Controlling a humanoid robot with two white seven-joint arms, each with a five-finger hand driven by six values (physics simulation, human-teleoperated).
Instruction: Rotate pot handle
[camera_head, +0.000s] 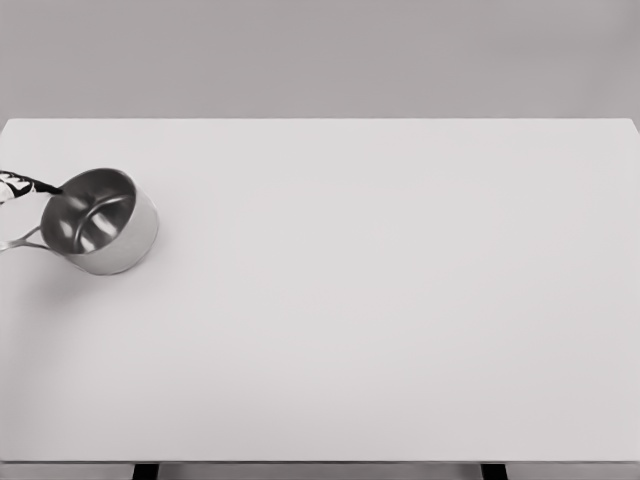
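One steel pot (100, 220) on white table (380, 300), far left side, close to table's left edge and nearer the far edge than the near one. Pot upright, open mouth up, shiny inside with reflections, soft shadow just below-left of it. Dark gripper finger reaching to pot's upper-left rim from left picture border, cut off there. Thin metal wire-like piece (22, 243) leaving pot's lower-left side, also running off the left border; can't tell what it is. Right of pot: bare white tabletop only, plain grey wall (320, 55) behind. Below table's near edge, two dark leg stubs (146, 471), one roughly below pot's right side, the other well right of pot. Only the tip of one robot hand visible, so finger spread and grip can't be told; finger seen at pot's rim.
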